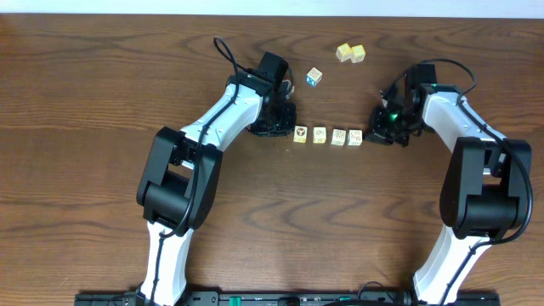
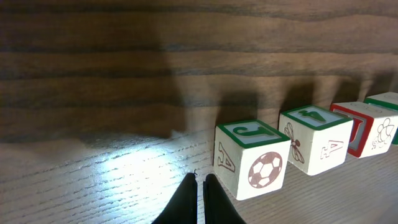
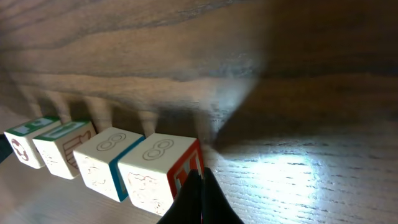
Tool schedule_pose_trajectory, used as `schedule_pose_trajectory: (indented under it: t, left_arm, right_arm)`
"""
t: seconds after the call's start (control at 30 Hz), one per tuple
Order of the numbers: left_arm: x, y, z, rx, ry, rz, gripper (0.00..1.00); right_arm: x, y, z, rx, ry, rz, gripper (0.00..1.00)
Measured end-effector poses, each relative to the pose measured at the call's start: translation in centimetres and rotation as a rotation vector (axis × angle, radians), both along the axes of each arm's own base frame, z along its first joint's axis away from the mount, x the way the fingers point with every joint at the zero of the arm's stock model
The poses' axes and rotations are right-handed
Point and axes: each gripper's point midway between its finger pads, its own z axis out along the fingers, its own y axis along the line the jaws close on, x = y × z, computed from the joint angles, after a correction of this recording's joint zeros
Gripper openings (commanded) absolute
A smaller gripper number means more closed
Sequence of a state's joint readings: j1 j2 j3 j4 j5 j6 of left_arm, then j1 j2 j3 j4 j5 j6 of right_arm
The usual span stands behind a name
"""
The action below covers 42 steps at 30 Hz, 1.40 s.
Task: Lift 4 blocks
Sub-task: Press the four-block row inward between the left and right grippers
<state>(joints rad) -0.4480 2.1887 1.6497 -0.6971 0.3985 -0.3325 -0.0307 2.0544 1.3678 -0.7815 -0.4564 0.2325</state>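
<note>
Two arms reached inward over the wooden bench (image 1: 76,102), one toward each end of a short row of cubes. On the left side, the left arm (image 1: 223,115) ended at the left pincer (image 2: 199,178). Its two dark fingers were pressed together with nothing between them. The tips sat low over the bench surface, just beside the left end of the row. In the left wrist view a narrow gap showed between the fingers and the nearest cube.

All four blocks of the row rested upright on the bench, close side by side. The first block (image 1: 300,133) showed a dark ring-like mark on top in the overhead view. From the left wrist view it showed a green-bordered letter J and a brown football. The second block (image 1: 320,135), third block (image 1: 338,136) and fourth block (image 1: 354,137) followed in line to the right, all pale-faced.

Toward the far edge, well apart from the row, lay a blue-faced cube (image 1: 314,77). Farther right lay two yellow cubes (image 1: 343,52), just beside each other.

At the right end, the right pincer (image 3: 200,174) also had its fingers pressed together and held nothing. Its tips stood in front of the red-edged side of the fourth block; contact could not be determined. The right arm (image 1: 455,119) extended back from it
</note>
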Motion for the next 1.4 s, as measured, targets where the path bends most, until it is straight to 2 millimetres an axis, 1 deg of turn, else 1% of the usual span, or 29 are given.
schedule_pose_trajectory:
  t: [0.1, 0.17, 0.4, 0.8, 1.0, 1.2, 1.4]
  left_arm:
    - [-0.1, 0.0, 0.0, 0.001, 0.003, 0.000, 0.07]
    - [-0.1, 0.0, 0.0, 0.001, 0.003, 0.000, 0.07]
    - [-0.1, 0.0, 0.0, 0.002, 0.003, 0.000, 0.07]
    - [-0.3, -0.2, 0.0, -0.014, 0.013, -0.005, 0.07]
    - [-0.4, -0.4, -0.5, -0.022, 0.026, -0.008, 0.07]
    - [-0.3, -0.6, -0.5, -0.032, 0.026, -0.010, 0.07]
    - [0.4, -1.0, -0.3, -0.047, -0.006, -0.011, 0.07]
  right_arm:
    - [-0.6, 0.1, -0.7, 0.004, 0.008, 0.002, 0.01]
    - [-0.6, 0.1, -0.9, 0.007, 0.004, 0.003, 0.01]
    - [0.4, 0.8, -0.4, 0.051, -0.045, 0.009, 0.01]
    - [0.4, 1.2, -0.2, 0.077, -0.047, 0.012, 0.01]
    - [0.4, 1.5, -0.1, 0.084, -0.045, 0.018, 0.01]
    - [0.5, 1.5, -0.1, 0.084, -0.053, 0.018, 0.01]
    - [0.8, 1.5, -0.1, 0.084, -0.065, 0.018, 0.01]
